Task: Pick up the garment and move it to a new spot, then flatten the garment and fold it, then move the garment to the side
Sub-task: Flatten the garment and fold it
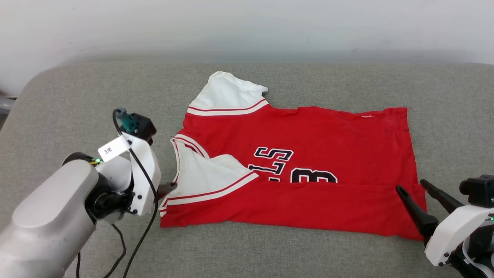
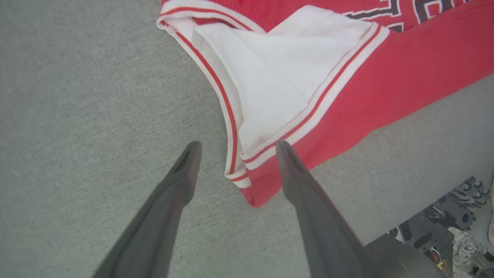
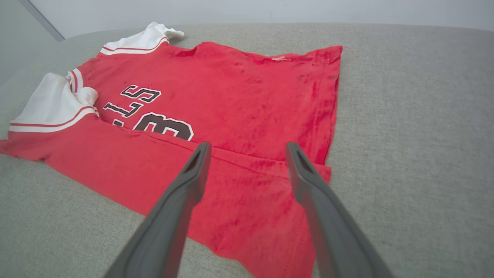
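Left pincer (image 2: 238, 148): fingers stood wide apart, with nothing gripped.
Right pincer (image 1: 411, 185): fingers also spread wide, empty.
Garment (image 1: 308, 131): lay flat on the grey cushion (image 1: 77, 96), stretched between the two pincers, neck end toward the left one and hem end toward the right one.
At the left pincer: the garment's near corner at the neck end lay under the gap between the fingers. One fingertip (image 2: 283, 148) sat over the striped trim; it possibly touched the cloth, but the angle did not settle it.
At the right pincer: both fingers hovered over the hem-end corner of the folded band (image 1: 293, 204).
Folded band: the edge nearest both pincers was turned up over the front, covering the lower part of the lettering (image 1: 278, 162).
Near sleeve (image 1: 200, 173): white, just beyond the left pincer's tips, lying on the red front.
Far sleeve (image 1: 225, 94): white, well beyond the left pincer, spread on the cushion.
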### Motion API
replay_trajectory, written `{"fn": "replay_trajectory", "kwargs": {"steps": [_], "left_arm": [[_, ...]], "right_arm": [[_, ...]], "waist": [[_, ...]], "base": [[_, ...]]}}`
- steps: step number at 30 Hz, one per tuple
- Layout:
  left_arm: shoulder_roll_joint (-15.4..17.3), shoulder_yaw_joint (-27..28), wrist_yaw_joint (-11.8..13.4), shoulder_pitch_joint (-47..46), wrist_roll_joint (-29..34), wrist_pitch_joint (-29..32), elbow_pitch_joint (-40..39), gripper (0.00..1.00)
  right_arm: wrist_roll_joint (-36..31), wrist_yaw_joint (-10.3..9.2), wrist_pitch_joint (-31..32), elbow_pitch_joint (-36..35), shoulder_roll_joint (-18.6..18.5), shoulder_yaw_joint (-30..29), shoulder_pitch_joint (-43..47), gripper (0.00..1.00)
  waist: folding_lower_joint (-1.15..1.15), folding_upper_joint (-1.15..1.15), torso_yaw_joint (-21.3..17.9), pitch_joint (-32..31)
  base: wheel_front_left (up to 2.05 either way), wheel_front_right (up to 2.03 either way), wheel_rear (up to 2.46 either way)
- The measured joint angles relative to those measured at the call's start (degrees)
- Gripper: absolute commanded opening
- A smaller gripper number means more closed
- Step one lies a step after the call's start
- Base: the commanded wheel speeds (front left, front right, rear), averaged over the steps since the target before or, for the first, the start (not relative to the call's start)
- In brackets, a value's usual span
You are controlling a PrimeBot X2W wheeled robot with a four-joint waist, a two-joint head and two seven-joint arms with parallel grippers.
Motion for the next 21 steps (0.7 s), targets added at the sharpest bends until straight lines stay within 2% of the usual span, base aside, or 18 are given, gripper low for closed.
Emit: {"fn": "replay_trajectory", "kwargs": {"steps": [8, 20, 21], "left_arm": [[0.7, -2.6, -0.1, 3.3, -0.9, 2.9, 1.1, 1.0], [-1.1, -3.3, 0.0, 6.6, -0.9, -2.5, 7.7, 1.0], [-1.1, -3.4, -0.1, 6.7, -0.9, -3.1, 7.8, 0.46]], "right_arm": [[-0.3, 0.0, 0.8, -0.6, 0.8, -0.1, 0.0, 1.0], [0.0, 0.0, 0.7, 0.4, 1.1, 0.5, -1.2, 1.0], [0.1, 0.0, 0.7, 0.5, 1.0, 0.5, -1.2, 1.0]], "waist": [[0.0, 0.0, -1.3, 1.0], [0.0, 0.0, -2.8, 2.6], [-0.01, 0.0, -2.8, 2.5]], "base": [[0.0, 0.0, 0.0], [0.0, 0.0, 0.0], [0.0, 0.0, 0.0]]}}
